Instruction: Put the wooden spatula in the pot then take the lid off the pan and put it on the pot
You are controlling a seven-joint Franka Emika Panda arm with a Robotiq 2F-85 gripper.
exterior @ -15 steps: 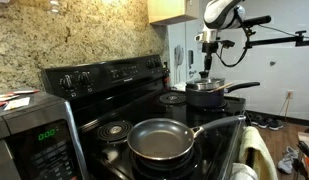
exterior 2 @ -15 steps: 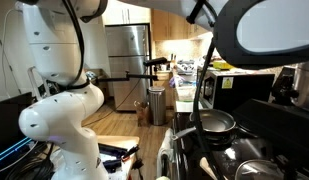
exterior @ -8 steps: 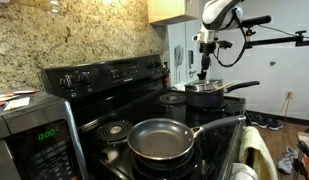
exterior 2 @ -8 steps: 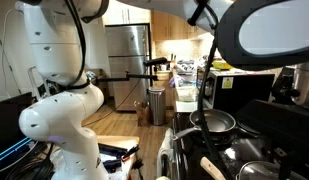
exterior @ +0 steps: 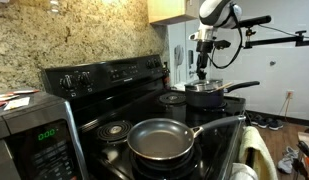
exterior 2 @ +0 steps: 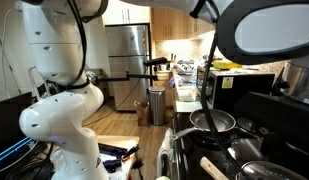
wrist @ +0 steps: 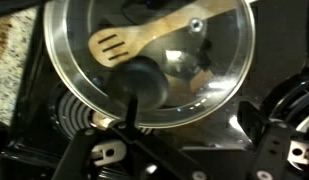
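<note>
Where the lid (wrist: pixel 144 72) sits on the pot (exterior: pixel 206 96), back corner of the stove (exterior: pixel 134 108), wooden spatula (wrist: pixel 144 38) under glass: gripper (exterior: pixel 202 70) above, fingers spread wide. Pan (exterior: pixel 161 141): front edge.

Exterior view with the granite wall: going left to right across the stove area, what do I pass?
Microwave → pan → pot

We read the round clear glass lid (wrist: pixel 194 65) as glossy, rim polished steel, knob matt black. Pale slotted wooden spatula (wrist: pixel 144 38): smooth, unpainted. Wide shallow frying pan (exterior: pixel 161 141): shiny steel outside, dark inside.
</note>
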